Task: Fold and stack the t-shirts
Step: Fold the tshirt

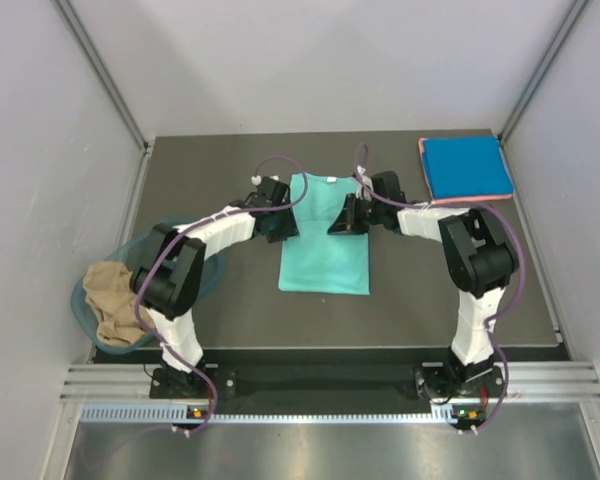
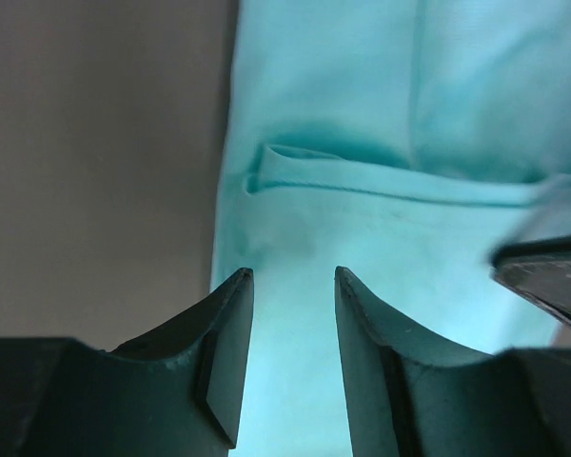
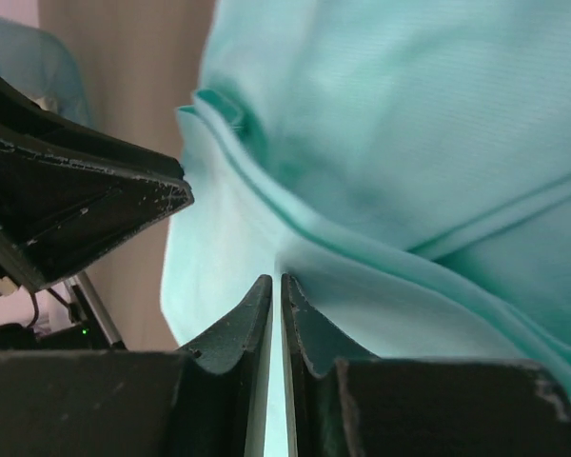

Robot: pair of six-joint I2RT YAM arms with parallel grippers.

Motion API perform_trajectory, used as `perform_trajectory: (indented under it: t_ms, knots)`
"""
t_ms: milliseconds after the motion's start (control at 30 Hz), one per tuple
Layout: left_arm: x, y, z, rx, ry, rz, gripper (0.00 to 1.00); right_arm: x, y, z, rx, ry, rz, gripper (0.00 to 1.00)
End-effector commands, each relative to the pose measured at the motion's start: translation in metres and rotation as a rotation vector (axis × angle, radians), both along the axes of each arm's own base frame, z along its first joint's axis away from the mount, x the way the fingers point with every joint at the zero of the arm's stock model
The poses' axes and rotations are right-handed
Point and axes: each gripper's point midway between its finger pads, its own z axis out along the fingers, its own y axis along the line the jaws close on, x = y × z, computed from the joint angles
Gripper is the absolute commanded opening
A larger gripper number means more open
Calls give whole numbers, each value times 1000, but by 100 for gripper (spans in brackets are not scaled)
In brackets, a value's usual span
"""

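Roughly, we put the task at its middle. At the table's (image 1: 230,320) far right corner a bright blue t-shirt (image 1: 467,165) lies folded flat on a pink t-shirt (image 1: 450,204), so we judge two shirts done and stacked. The teal-green t-shirt (image 1: 325,240) lies in the middle of the table, near the far edge, as a long narrow panel with its sides turned in. By our reading it wants a fold across its length before it can join the stack. The left gripper (image 2: 290,286) hangs over its left border with its jaws apart and nothing between them. The right gripper (image 3: 276,286) sits low over the right side, jaws all but closed to a slit, and we see no cloth pinched there. At the left edge, the translucent plastic tub (image 1: 85,290) holds the tan t-shirt (image 1: 110,300), crumpled and not yet folded.
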Motion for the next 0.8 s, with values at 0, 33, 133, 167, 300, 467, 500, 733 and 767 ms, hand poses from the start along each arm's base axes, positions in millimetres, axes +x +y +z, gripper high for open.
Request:
perform_trajectory:
  t_ms: [0, 33, 133, 167, 300, 467, 500, 733, 767]
  knots:
    - [27, 12, -11, 93, -45, 70, 45, 17, -5, -2, 18, -29, 11, 9]
    - [23, 19, -22, 132, -13, 81, 45, 20, -10, -6, 14, -22, 4, 10]
    - [18, 31, -42, 199, 32, 98, 45, 26, -22, -19, -21, 8, -4, 10]
    - [15, 33, -43, 209, 43, 100, 45, 26, -24, -21, -27, 9, -1, 10]
    - [16, 34, -22, 206, 18, 102, 46, 26, -36, -1, -35, -15, -21, 10]
    - [17, 37, 27, 217, -12, 88, 47, 16, -45, 31, -43, -49, -45, 22]
    - [15, 38, 37, 217, -20, 80, 48, 12, -48, 45, -43, -65, -60, 31]
    - [-51, 19, 64, 57, -6, -183, 50, -58, -79, 25, -224, 45, -148, 50]
    - [-60, 20, 69, 47, -20, -193, 50, -66, -83, 22, -247, 55, -157, 50]
